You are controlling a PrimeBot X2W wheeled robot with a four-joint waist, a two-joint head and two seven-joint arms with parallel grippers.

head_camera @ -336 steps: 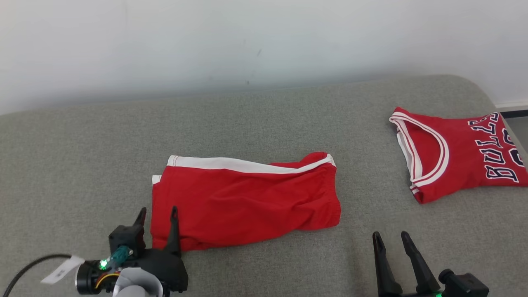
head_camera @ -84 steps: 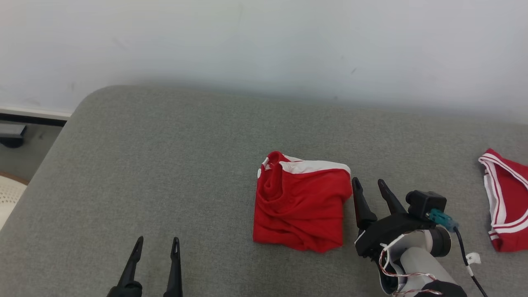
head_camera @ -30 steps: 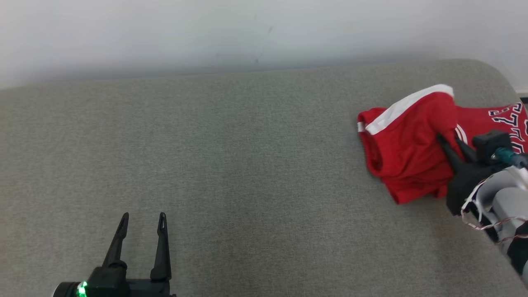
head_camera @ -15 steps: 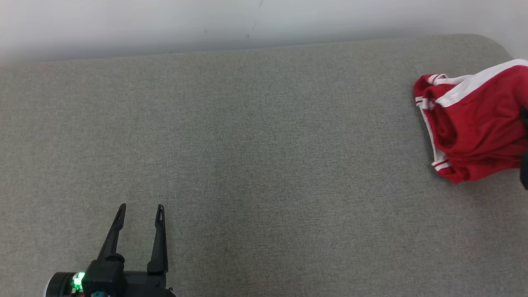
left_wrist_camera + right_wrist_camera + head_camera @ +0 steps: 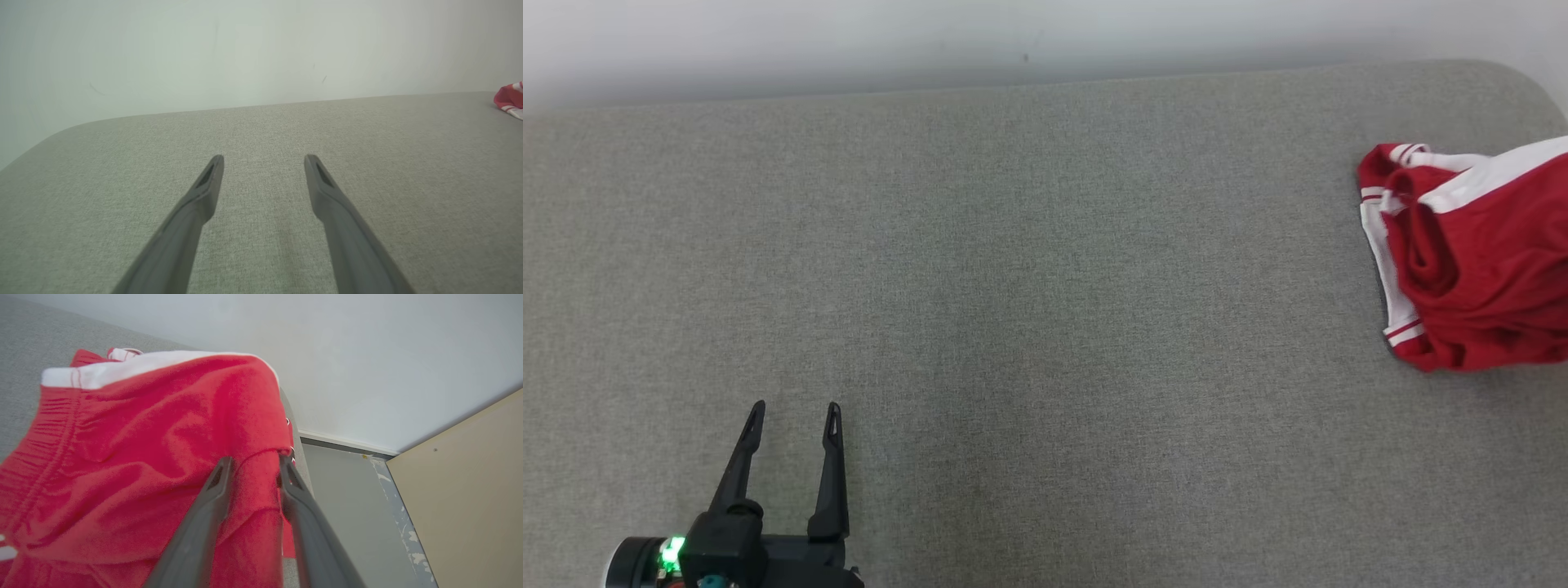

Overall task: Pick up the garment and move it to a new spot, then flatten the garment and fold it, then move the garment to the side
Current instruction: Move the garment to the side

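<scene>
Has swung the folded red garment point(image 5: 1486, 261) sideways across the cushion point(image 5: 1013, 245), now well right of the spread, empty fingers of the left gripper point(image 5: 796, 406). Has a fold of it loose between the opening fingers of the right gripper point(image 5: 256, 459). Probably the last step: releasing.

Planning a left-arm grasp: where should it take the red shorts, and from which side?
Probably the rolled waistband of the red shorts, approached from their left over the bare cushion: it stands up as a thick ridge facing the open left gripper.
</scene>
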